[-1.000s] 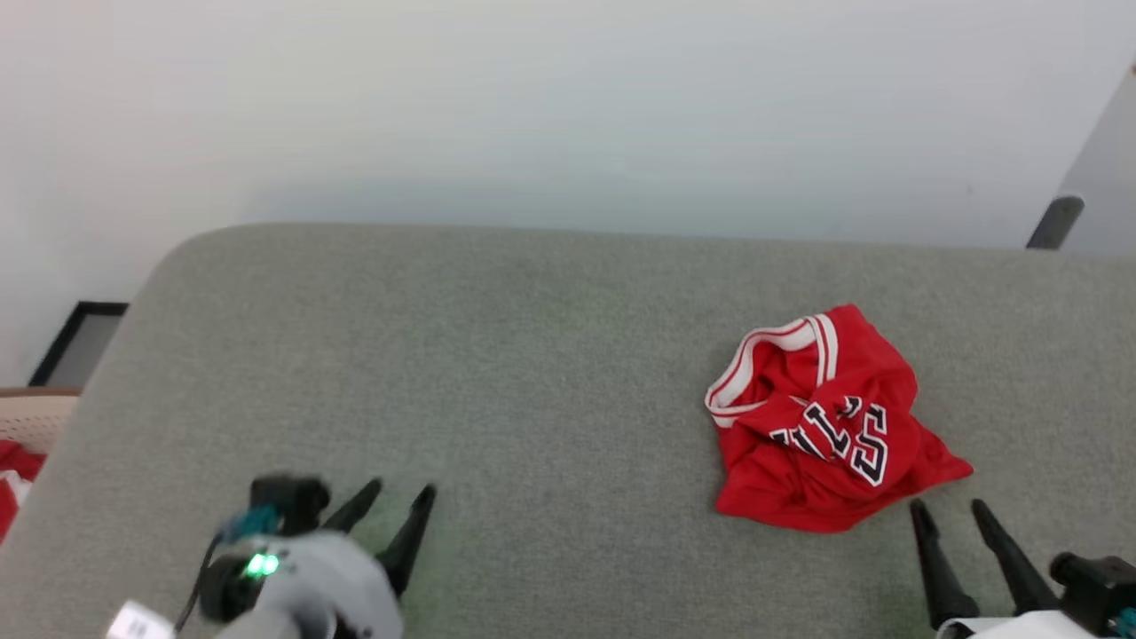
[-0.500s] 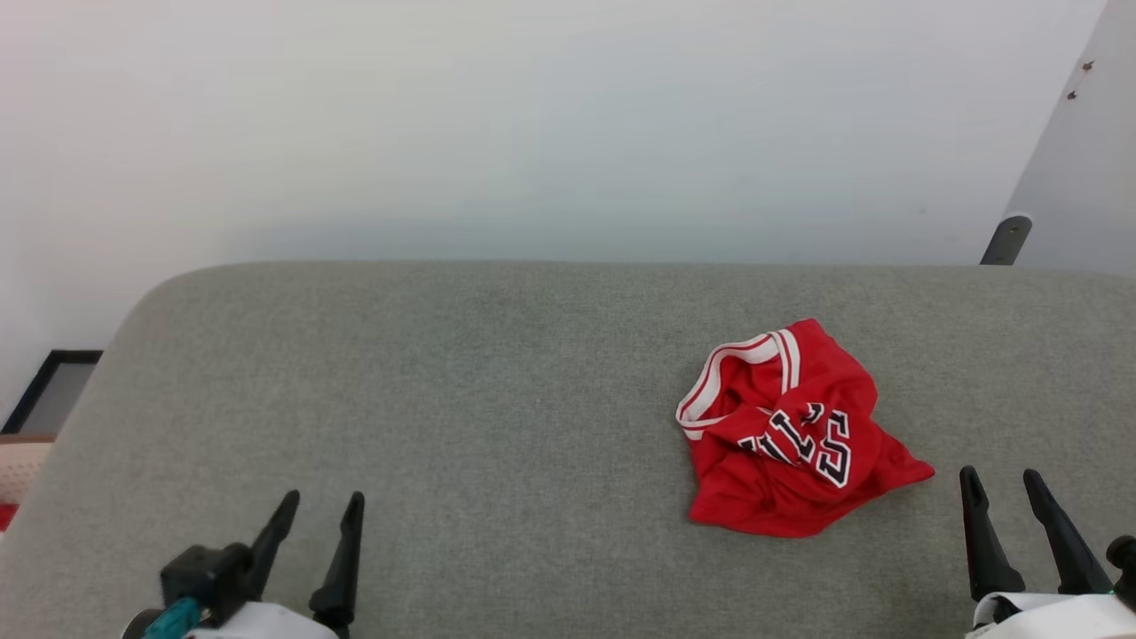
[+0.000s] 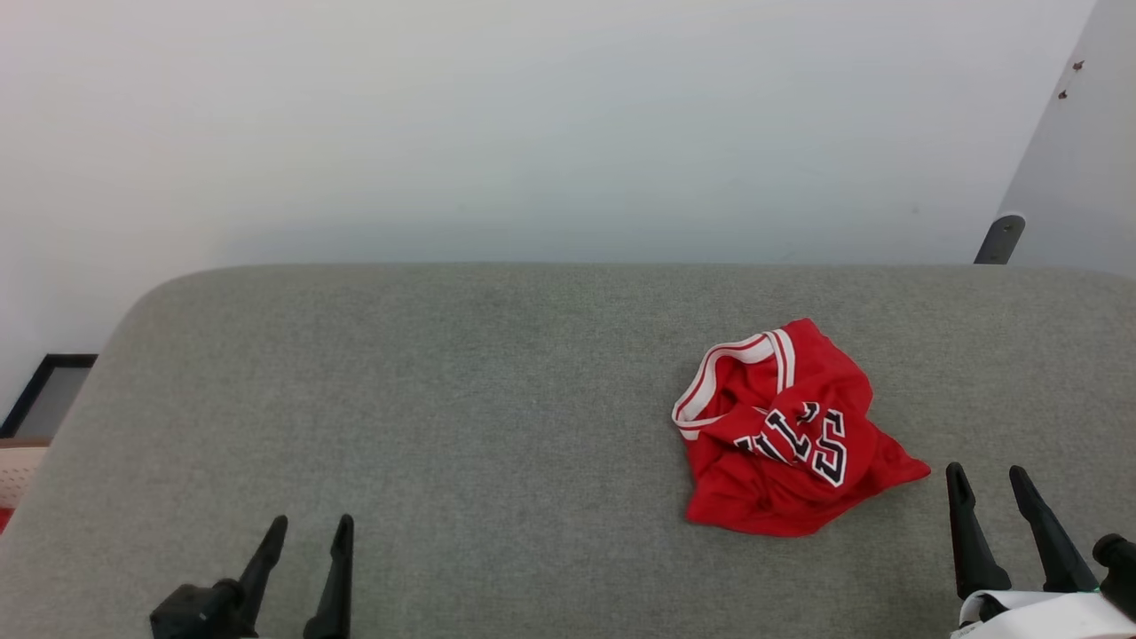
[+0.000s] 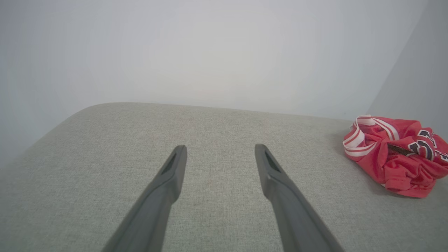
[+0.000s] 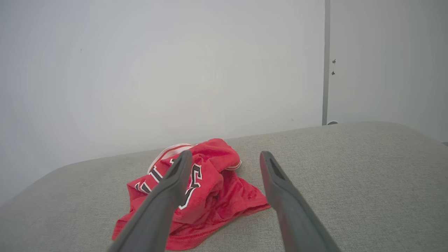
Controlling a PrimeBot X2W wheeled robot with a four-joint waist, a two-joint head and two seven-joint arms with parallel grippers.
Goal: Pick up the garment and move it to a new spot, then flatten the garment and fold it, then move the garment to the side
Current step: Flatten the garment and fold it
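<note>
**Crumpled red jersey lies on grey cushion; both grippers open and empty**

The garment (image 3: 785, 435), a bright red jersey, is seen bunched in a loose heap on the right half of a grey fabric-covered surface (image 3: 497, 399). It is not spread flat. A white band with red stripes is curled along the upper left of the heap, and black-and-white block letters are turned upward across its middle. One red corner is drawn out toward the lower right.

The left gripper (image 3: 312, 525) is seen at the lower left of the head view, well apart from the jersey. Its two dark fingers are spread wide, and nothing is held between them. In the left wrist view only bare grey fabric is seen between the fingers, with the jersey off to the far right.

The right gripper (image 3: 985, 472) is placed near the drawn-out corner of the jersey, just to its right. A narrow strip of grey fabric is seen between them. Its fingers are likewise parted wide, and nothing is gripped. In the right wrist view the jersey is seen ahead and to the left, partly covered by one finger.

A pale wall (image 3: 532, 133) is seen behind the surface.
</note>
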